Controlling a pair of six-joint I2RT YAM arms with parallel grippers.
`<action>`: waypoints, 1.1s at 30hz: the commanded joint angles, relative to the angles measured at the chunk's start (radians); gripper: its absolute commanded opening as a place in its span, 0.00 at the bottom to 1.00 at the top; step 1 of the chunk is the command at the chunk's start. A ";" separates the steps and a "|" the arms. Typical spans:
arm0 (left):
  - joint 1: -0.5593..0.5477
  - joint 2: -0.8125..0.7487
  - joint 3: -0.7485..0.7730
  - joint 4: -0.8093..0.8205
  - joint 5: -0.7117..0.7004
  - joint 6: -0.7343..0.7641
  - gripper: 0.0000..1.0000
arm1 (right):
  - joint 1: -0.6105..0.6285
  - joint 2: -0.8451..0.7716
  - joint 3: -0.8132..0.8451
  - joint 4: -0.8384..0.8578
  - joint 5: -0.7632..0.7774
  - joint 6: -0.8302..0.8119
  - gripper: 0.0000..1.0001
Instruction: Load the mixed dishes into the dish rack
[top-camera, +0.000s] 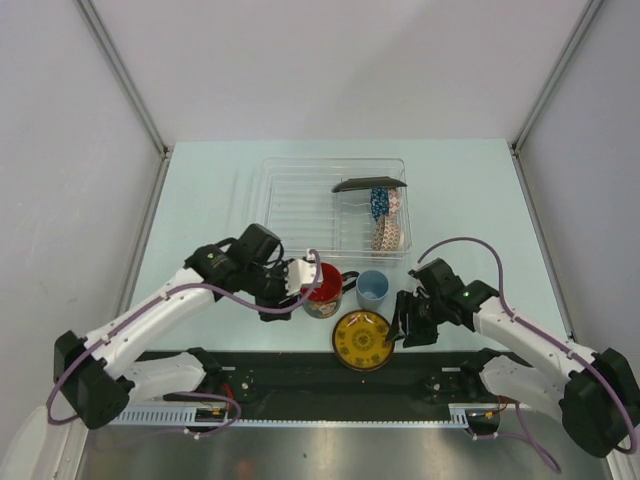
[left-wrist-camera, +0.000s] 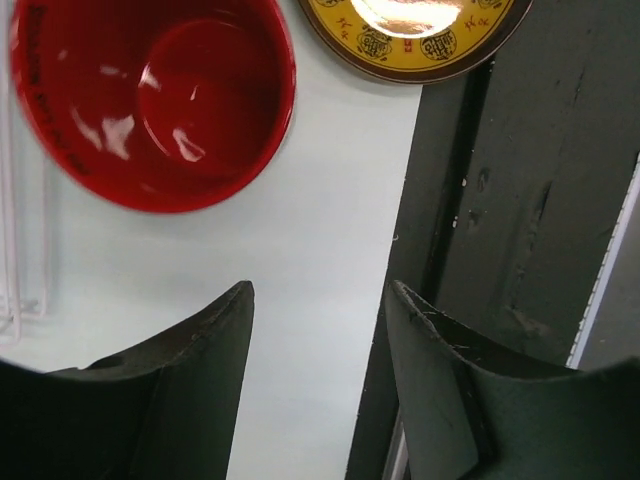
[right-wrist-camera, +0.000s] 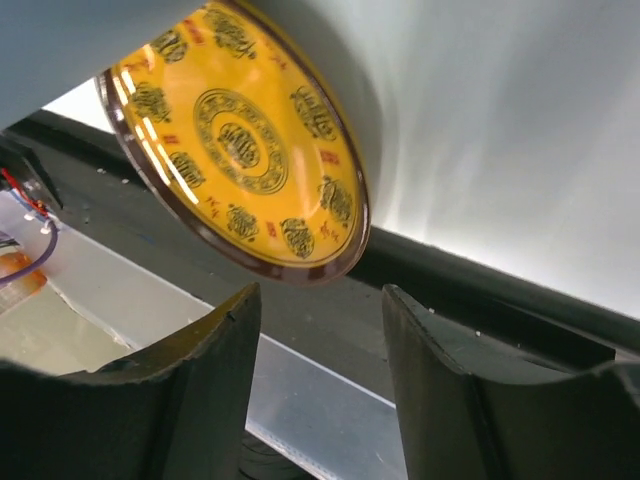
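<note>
Yellow, the saucer (top-camera: 362, 340) lies at the table's (top-camera: 210, 200) near edge, partly over the black rail (top-camera: 300, 368), just before the right gripper (right-wrist-camera: 320, 300), its jaws parted and empty. The left gripper (left-wrist-camera: 320, 300), likewise parted and empty, hovers beside the red mug (top-camera: 326, 282). A shallow pinch on the saucer's thin rim could slip, dropping it short of the dish rack (top-camera: 290, 200).

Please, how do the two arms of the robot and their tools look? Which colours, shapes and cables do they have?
Both the left arm and the right arm have white shells and black joints. A thin purple cable loops along each. The left tool and right tool are black, each with two broad, curved, matte fingers. I see no markings.
</note>
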 joint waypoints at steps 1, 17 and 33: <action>-0.076 0.094 -0.008 0.100 -0.057 0.031 0.59 | 0.011 0.054 -0.017 0.108 -0.019 0.025 0.55; -0.214 0.324 0.021 0.208 -0.128 0.109 0.57 | 0.003 0.177 -0.054 0.251 -0.027 0.059 0.48; -0.464 0.103 -0.249 0.304 -0.390 0.017 0.56 | 0.051 0.116 -0.066 0.254 0.080 0.155 0.12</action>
